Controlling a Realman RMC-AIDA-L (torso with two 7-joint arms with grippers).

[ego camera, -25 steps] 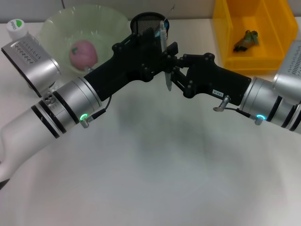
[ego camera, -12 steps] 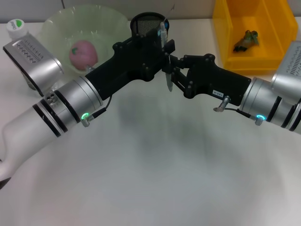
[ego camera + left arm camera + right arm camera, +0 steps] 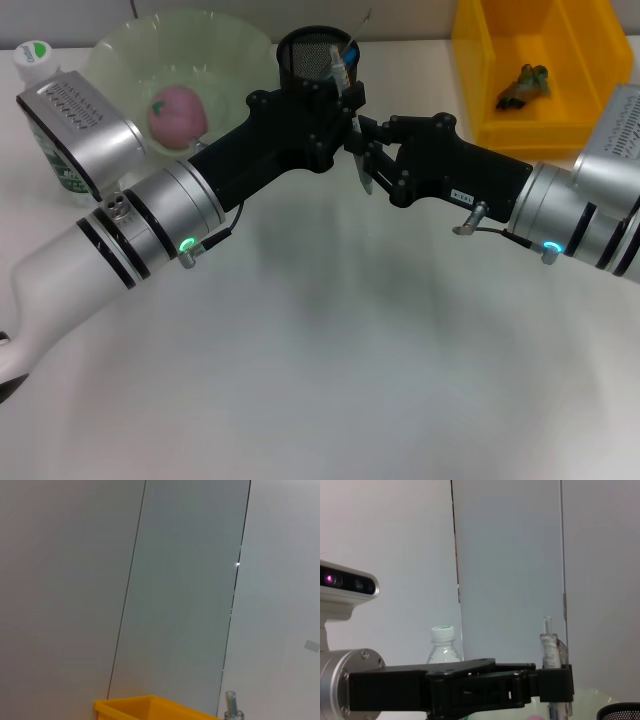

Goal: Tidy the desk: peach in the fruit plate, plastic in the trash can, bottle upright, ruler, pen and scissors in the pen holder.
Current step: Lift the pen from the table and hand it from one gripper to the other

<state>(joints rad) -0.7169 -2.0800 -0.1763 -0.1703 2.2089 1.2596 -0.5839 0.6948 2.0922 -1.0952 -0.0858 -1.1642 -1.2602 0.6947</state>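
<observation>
I see both arms meeting mid-desk, just in front of the black mesh pen holder (image 3: 316, 52). Left gripper (image 3: 345, 95) is clenched on a clear-barrelled pen (image 3: 346, 62), held roughly upright, its upper end beside the holder's rim; right wrist view shows the same pen (image 3: 551, 656) pinched at the tip of the left gripper (image 3: 555, 685). Right gripper (image 3: 367, 152) sits just beside the left one, fingers around the pen's lower end; I cannot tell whether they are clamped or slack.

Pink peach (image 3: 178, 114) lies in the translucent green fruit plate (image 3: 120, 55). White-capped clear plastic bottle (image 3: 38, 62) stands upright behind the left arm. Crumpled greenish plastic scrap (image 3: 525, 84) lies in the yellow bin (image 3: 482, 90), far right on the white desk (image 3: 330, 350).
</observation>
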